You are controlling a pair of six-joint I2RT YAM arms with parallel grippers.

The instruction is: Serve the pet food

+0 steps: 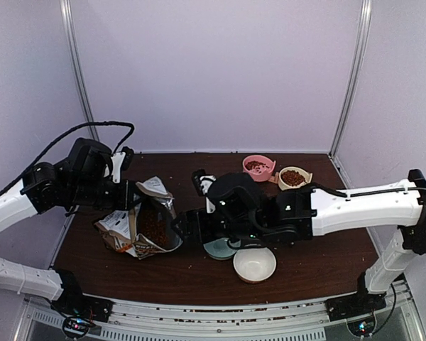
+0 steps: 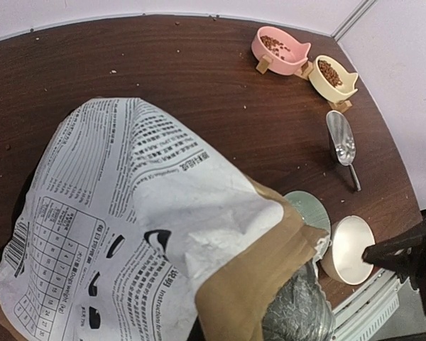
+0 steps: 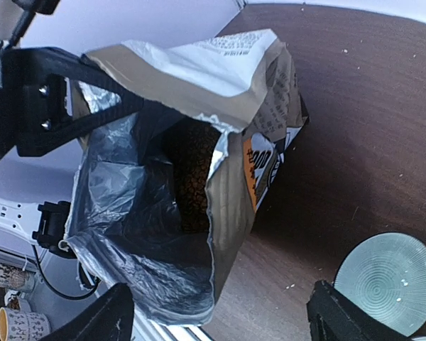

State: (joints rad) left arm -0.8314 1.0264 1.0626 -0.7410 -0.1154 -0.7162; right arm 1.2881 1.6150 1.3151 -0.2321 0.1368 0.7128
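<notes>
The left claw (image 1: 130, 193) is clamped shut on the upper rim of the bag (image 1: 124, 234), left of centre in the top view. The right claw (image 3: 224, 320) stands open at the bottom of its wrist view, fingers spread wide just before the bag's mouth and gripping nothing. Pet food (image 3: 190, 174) lies dark inside the bag. More fills the pink bowl (image 1: 258, 168) and the cream bowl (image 1: 294, 177), upper right on the counter (image 1: 326, 263).

The dog-food bag (image 2: 149, 206) is showing a white panel of fine print, mostly too small to read. The word "Instruction" is running near its lower edge, beside a chart (image 2: 64, 263) of tiny figures and a barcode (image 2: 15, 245). Its orange side lettering (image 3: 259, 167) is showing too crumpled to read.
</notes>
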